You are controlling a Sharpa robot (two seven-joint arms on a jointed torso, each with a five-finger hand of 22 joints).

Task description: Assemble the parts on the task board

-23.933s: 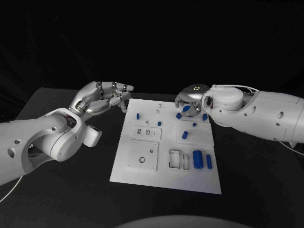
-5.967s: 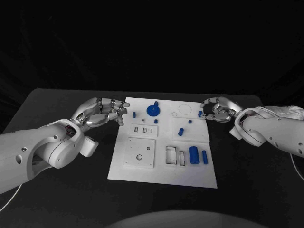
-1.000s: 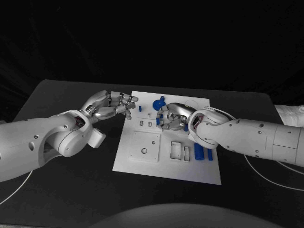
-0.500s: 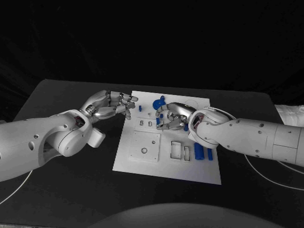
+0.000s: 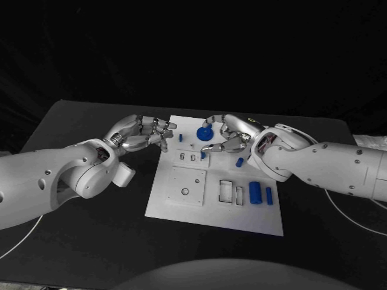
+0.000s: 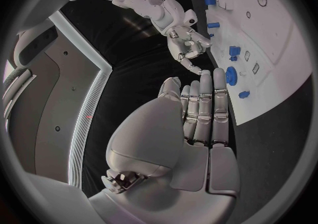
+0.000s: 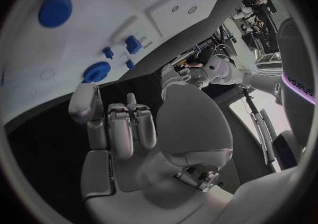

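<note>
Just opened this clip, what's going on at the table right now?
A two-armed robot is working over a white task board on a black table. Its right hand hovers above the board's far end beside a blue gear, holding nothing. The left hand waits at the board's left edge, fingers curled. Other blue parts lie nearer.

Head camera: high above the black table (image 5: 80, 121), looking down and forward; takes in the whole task board (image 5: 213, 208) with both arms entering from the sides.

Left wrist camera: close behind the left hand (image 6: 199, 123), facing along its fingers toward the board (image 6: 278, 49); the right hand (image 6: 185, 44) shows beyond.

Right wrist camera: close behind the right hand (image 7: 132, 128), facing the board (image 7: 119, 17).

All three views share the board's far end with the blue gear (image 5: 205, 133) (image 6: 231, 75) (image 7: 97, 71).
</note>
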